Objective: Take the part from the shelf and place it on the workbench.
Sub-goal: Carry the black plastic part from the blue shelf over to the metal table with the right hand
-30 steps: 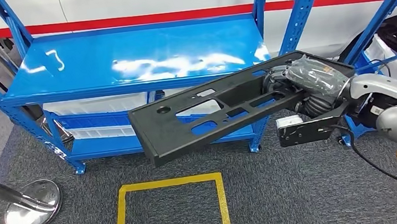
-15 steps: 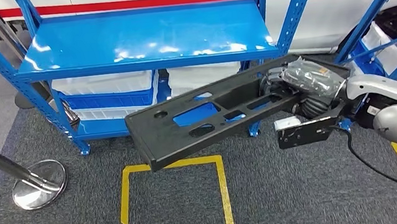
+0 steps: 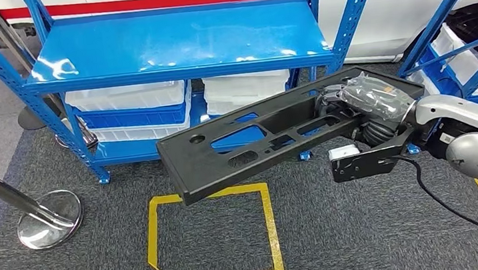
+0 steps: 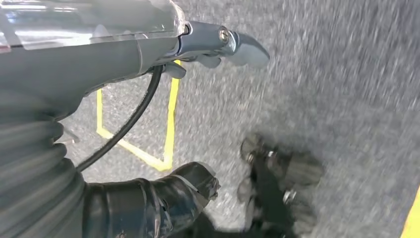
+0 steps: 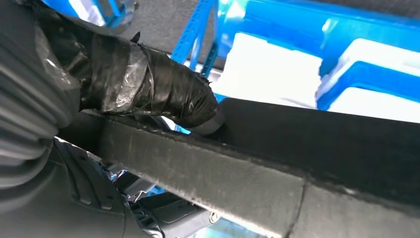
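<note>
Right hand [image 3: 360, 105] is gripping the black part [image 3: 257, 140] at its right end; fingers [image 5: 163, 94], wrapped in dark tape and clear film, are curling tight over the part's upper edge, thumb side hidden under the plastic. In the right wrist view the taped fingers are pressing onto the part's rim [image 5: 208, 168] where the flat face meets the smooth side wall.

The part is hanging in the air, well clear of the floor, reaching out leftward from the hand, slightly tilted with its far left end lower. It is sitting in front of the blue shelf [image 3: 173, 41], not touching it, and its left end is hovering over the yellow taped square [image 3: 214, 238] on the grey carpet [image 3: 367, 229].

Left hand [image 4: 218, 44] is hanging down toward the carpet; its fingers are lying fairly straight with nothing between them.

White bins [image 3: 125, 96] are sitting on the lower level of the shelf. A chrome stanchion base [image 3: 47, 219] is standing on the carpet to the left.

Against half a second ago: the whole scene is sliding up and a little right in the head view, more of the yellow square is showing, so the camera is moving; the part is sitting the same way in the hand
</note>
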